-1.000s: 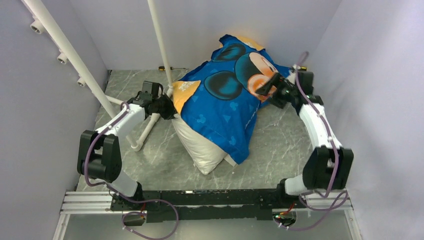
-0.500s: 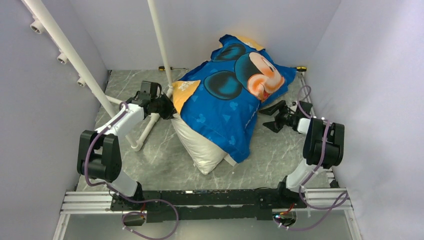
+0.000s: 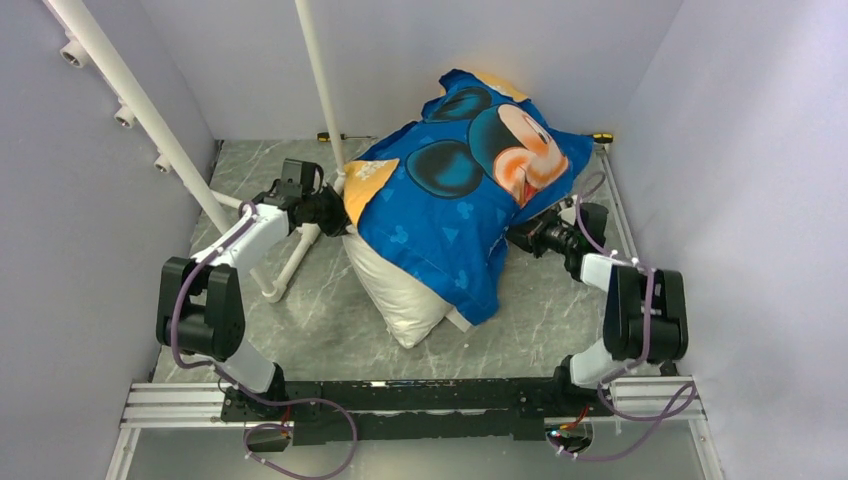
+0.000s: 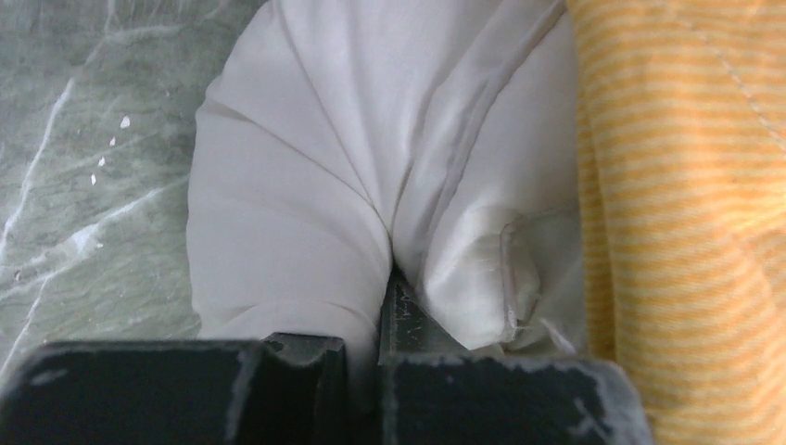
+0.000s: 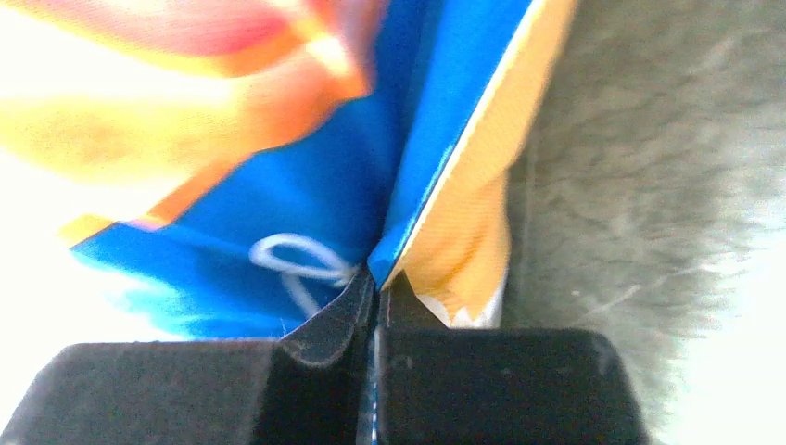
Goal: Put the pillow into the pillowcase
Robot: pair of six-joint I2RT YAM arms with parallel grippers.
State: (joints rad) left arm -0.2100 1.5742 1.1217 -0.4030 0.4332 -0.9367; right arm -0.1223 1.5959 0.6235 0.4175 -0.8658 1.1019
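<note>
**Case part-way on, both arms gripping**

Plump white stuffed pillow (image 3: pixel 408 300) lies on the grey marbled table (image 3: pixel 320 330), far part inside the thin blue Mickey Mouse pillowcase (image 3: pixel 450 200), near end bare. Left gripper (image 4: pixel 385 287) clamped on a fold of pillow cloth; right gripper (image 5: pixel 375 278) closed on the case's blue-yellow edge. Advice: left anchors, right draws that edge toward the bare end, slowly, lest thin fabric slip.

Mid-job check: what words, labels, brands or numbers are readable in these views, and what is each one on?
No text is legible in any view.
White marks on the yellow-orange folded corner of the thin blue fabric pillowcase: too small to read.
Mickey Mouse face print on it: a picture, no words.
The plump white stuffed pillow: no label showing.
</note>
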